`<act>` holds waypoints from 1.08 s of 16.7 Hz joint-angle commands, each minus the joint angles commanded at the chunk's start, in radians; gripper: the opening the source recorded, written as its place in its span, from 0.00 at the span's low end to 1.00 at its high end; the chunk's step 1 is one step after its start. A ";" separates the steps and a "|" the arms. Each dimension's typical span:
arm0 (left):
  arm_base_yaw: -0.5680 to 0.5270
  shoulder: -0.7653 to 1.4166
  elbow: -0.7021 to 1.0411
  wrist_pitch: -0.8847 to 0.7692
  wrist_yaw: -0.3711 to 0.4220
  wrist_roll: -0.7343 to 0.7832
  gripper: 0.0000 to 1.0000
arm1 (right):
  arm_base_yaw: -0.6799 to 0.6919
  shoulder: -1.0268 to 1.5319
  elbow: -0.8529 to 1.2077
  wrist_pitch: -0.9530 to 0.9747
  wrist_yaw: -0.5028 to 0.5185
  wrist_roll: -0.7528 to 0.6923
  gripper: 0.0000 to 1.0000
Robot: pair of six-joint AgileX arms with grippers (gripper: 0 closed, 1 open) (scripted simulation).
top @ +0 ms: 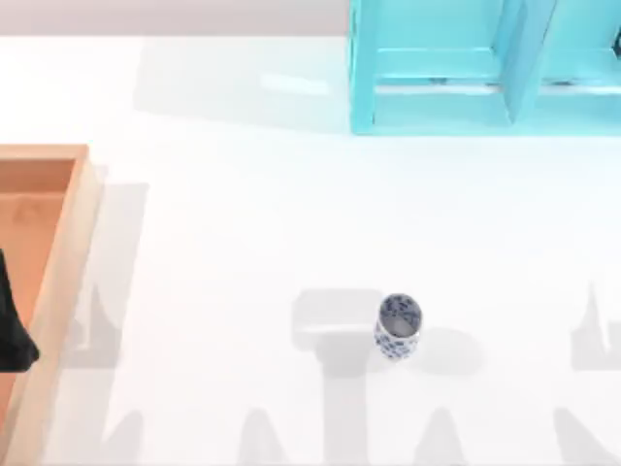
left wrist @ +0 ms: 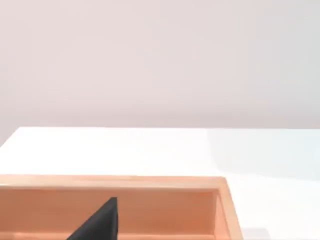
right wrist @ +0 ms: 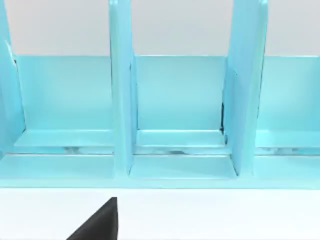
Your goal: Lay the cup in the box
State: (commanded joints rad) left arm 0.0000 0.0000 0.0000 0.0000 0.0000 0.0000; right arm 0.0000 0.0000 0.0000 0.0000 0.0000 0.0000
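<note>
The cup [top: 398,326], white with a blue floral pattern, stands upright on the white table, right of centre and toward the near edge. The box [top: 60,282], a shallow wooden tray with tan walls and an orange-brown floor, lies at the table's left edge, partly cut off. My left gripper [top: 12,328] shows as a black shape over the box's floor, far left of the cup; the left wrist view shows a black part of it [left wrist: 100,224] in front of the box's far wall [left wrist: 115,182]. A black part of my right gripper [right wrist: 100,224] hangs over bare table, facing the shelf frame.
A turquoise-blue shelf frame [top: 485,68] stands at the table's far right, with upright dividers [right wrist: 120,100] and open compartments. White table [top: 243,243] stretches between the box and the cup.
</note>
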 joint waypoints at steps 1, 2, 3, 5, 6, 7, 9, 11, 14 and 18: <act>0.000 0.000 0.000 0.000 0.000 0.000 1.00 | 0.000 0.000 0.000 0.000 0.000 0.000 1.00; 0.000 0.000 0.000 0.000 0.000 0.000 1.00 | 0.000 0.000 0.000 0.000 0.000 0.000 1.00; -0.003 0.009 0.009 -0.006 0.000 -0.003 1.00 | 0.000 0.000 0.000 0.000 0.000 0.000 1.00; -0.021 0.054 0.054 -0.035 0.000 -0.020 1.00 | 0.000 0.000 0.000 0.000 0.000 0.000 1.00; -0.035 0.090 0.091 -0.059 0.000 -0.034 1.00 | 0.000 0.000 0.000 0.000 0.000 0.000 1.00; -0.053 0.136 0.137 -0.089 0.000 -0.052 1.00 | 0.000 0.000 0.000 0.000 0.000 0.000 1.00; -0.098 0.250 0.253 -0.165 0.000 -0.095 1.00 | 0.000 0.000 0.000 0.000 0.000 0.000 1.00; -0.154 0.389 0.394 -0.258 0.001 -0.149 1.00 | 0.000 0.000 0.000 0.000 0.000 0.000 1.00; -0.254 0.640 0.648 -0.424 0.001 -0.245 1.00 | 0.000 0.000 0.000 0.000 0.000 0.000 1.00; -0.404 1.024 1.034 -0.676 0.003 -0.390 1.00 | 0.000 0.000 0.000 0.000 0.000 0.000 1.00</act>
State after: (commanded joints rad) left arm -0.4044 1.0242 1.0345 -0.6761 0.0026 -0.3901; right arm 0.0000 0.0000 0.0000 0.0000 0.0000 0.0000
